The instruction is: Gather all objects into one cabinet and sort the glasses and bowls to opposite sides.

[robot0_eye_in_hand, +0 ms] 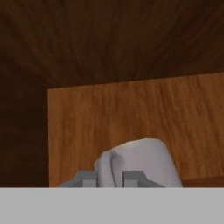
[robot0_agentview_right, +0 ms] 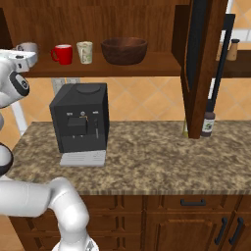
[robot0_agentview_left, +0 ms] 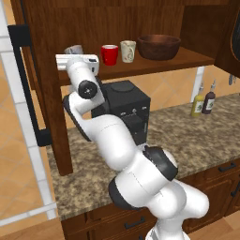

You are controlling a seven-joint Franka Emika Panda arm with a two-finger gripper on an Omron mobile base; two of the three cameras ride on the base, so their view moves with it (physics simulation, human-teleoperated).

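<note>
- Cabinet (robot0_agentview_left: 51, 93): dark brown wall unit, door swung open, long black vertical handle (robot0_agentview_left: 26, 84) on the door; one shelf board (robot0_agentview_right: 162, 66) carries all four vessels in a row.
- Counter (robot0_agentview_right: 147, 157): speckled granite, under the cabinet.
- Coffee machine (robot0_agentview_right: 79, 117): black, on the counter, beneath the left part of the shelf.
- Bowl (robot0_agentview_left: 159, 46): wide, dark brown, upright at the right end of the shelf, well apart from the grey mug.
- Sauce bottles (robot0_agentview_left: 203, 101): two, on the counter at the right, close together.
- Red cup (robot0_agentview_left: 109, 54): upright, handle to its left, between the grey mug and the cream cup.
- Cream cup (robot0_agentview_left: 128, 50): faint pattern, upright, just beside the red cup, left of the bowl.
- Grey mug (robot0_eye_in_hand: 140, 164): leftmost on the shelf, at the arm's hand.
- Gripper (robot0_eye_in_hand: 109, 179): fingertips (robot0_eye_in_hand: 133, 177) sit either side of the grey mug's handle; whether they clamp it or have let go cannot be told.
</note>
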